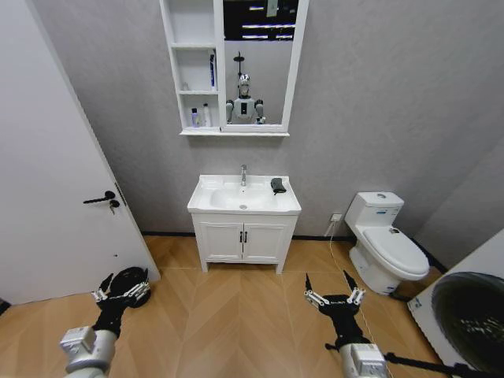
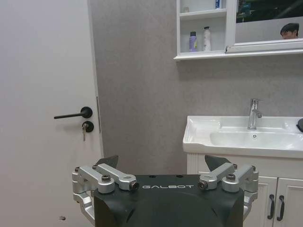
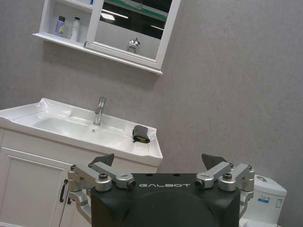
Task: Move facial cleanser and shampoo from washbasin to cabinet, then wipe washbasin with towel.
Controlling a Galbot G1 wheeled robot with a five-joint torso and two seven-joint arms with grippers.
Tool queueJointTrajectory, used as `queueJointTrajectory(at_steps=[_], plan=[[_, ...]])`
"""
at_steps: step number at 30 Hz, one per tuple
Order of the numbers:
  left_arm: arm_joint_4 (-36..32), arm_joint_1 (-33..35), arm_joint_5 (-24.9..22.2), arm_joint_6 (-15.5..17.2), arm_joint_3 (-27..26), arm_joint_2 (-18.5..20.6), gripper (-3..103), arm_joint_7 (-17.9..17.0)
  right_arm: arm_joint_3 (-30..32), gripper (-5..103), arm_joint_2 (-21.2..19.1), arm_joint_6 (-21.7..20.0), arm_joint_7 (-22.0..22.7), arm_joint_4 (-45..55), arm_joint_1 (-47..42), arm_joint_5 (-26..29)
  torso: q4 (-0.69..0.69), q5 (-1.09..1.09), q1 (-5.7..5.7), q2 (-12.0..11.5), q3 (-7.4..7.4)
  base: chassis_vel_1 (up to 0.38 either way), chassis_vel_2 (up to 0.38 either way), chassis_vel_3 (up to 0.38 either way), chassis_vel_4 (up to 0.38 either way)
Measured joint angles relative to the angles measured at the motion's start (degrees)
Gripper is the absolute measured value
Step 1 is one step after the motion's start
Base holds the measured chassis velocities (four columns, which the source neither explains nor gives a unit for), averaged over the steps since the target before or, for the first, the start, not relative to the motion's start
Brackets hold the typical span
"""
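Item: towel (image 1: 278, 186), dark folded cloth on the washbasin (image 1: 206, 204) rim beside the tap (image 1: 243, 174), well ahead of both pincers. Likely light, soft, non-slip; best pinched across the top fold. Two bottles (image 1: 200, 116) stand on the cabinet (image 1: 189, 94) shelf. Left gripper (image 1: 120, 291) and right gripper (image 1: 335, 298): fingers apart, holding nothing, low before the vanity.
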Motion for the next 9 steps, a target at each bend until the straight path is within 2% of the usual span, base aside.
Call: queueJointTrajectory(at_steps=[9], plan=[[0.0, 0.0, 0.0, 0.0, 0.0, 0.0, 100, 0.0, 0.0, 100, 0.0, 0.0, 0.0, 0.0, 0.0, 0.0, 0.0, 0.0, 0.0, 0.0, 0.0, 0.0, 0.0, 0.0, 0.0]])
